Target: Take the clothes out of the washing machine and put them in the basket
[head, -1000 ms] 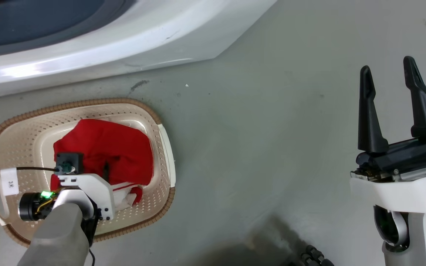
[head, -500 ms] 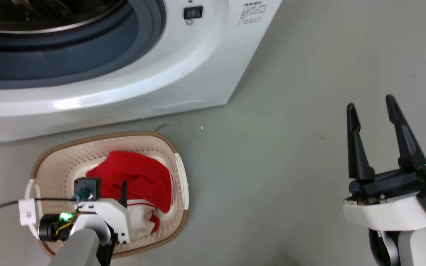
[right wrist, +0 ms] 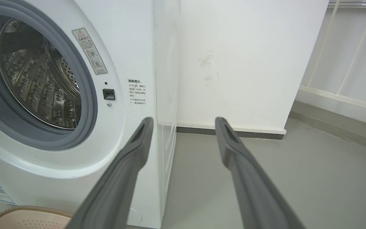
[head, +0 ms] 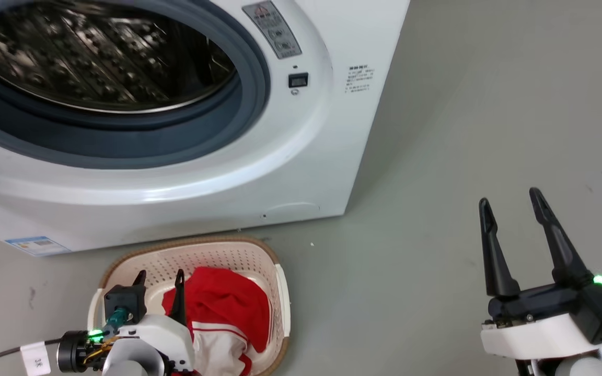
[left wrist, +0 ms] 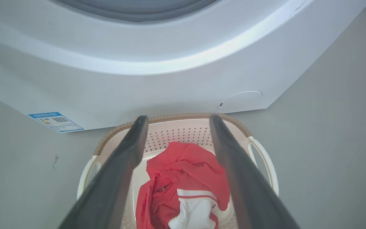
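The clothes (head: 222,308) lie bunched in the basket (head: 280,292), which sits on the floor (head: 437,156) just before the washing machine (head: 301,156). My left gripper (head: 160,272) hangs over them, jaws wide and empty; the right gripper (head: 509,196) is off to the side, jaws wide too. I'd lift the left straight up, so no finger snags fabric or rim. The grey floor is smooth; a white wall (right wrist: 240,63) rises behind the machine.
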You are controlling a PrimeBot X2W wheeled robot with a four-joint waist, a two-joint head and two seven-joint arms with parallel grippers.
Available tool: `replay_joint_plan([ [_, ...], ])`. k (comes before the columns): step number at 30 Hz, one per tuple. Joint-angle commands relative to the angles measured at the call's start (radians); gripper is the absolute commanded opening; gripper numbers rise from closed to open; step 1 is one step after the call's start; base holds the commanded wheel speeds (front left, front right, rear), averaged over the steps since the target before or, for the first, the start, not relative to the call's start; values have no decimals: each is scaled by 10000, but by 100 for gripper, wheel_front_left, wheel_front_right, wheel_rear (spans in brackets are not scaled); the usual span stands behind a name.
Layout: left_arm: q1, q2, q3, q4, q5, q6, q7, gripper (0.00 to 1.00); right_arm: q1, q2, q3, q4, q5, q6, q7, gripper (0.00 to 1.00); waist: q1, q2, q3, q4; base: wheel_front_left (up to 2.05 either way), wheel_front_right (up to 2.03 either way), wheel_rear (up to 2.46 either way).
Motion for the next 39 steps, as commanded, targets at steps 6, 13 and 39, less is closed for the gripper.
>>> replay_joint_plan([
  [6,660,-321,671,-1290,754,-56,-26,100,419,-2,-74,65,-47,-7,-20,100,3,-1,-796,394,0,0,0],
  [13,1386,-755,1360,-2956,1591,-130,-25,100,770,-2,-169,177,-59,-7,-20,100,3,-1,-1394,651,0,0,0],
  [39,3693,-1591,2344,-6383,2371,-453,-27,100,1890,-2,-574,370,362,-7,-20,100,3,-1,-2682,1062,0,0,0],
])
